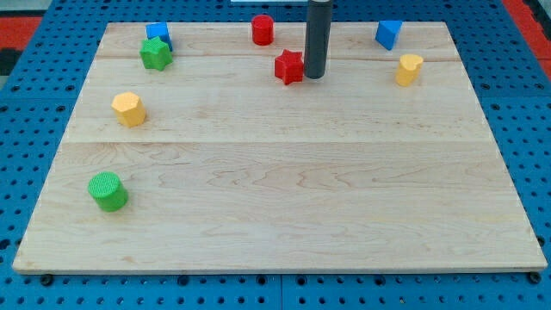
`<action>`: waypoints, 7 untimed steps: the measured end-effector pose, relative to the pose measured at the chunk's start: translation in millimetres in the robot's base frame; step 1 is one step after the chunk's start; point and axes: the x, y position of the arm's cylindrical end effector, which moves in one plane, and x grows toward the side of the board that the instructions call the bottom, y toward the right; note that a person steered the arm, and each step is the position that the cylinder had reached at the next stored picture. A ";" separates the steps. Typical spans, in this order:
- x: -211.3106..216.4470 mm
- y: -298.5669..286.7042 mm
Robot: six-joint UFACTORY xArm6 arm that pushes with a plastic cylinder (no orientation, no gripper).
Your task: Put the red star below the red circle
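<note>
The red star (289, 66) lies near the board's top middle. The red circle (263, 29), an upright cylinder, stands above it and slightly to the view's left, close to the board's top edge. My tip (314, 76) is at the end of the dark rod, right against the red star's right side, touching or nearly touching it. The rod rises out of the view's top.
A blue block (157, 34) and a green star (156, 53) sit together at the top left. A yellow hexagon (128, 109) and a green cylinder (108, 191) lie at the left. A blue triangle (388, 34) and a yellow block (409, 69) lie at the top right.
</note>
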 end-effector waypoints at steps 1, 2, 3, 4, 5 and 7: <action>9.1 -25.2; 16.5 -45.5; 6.1 -46.2; -3.8 -47.9; -8.3 -44.2; 12.2 -30.6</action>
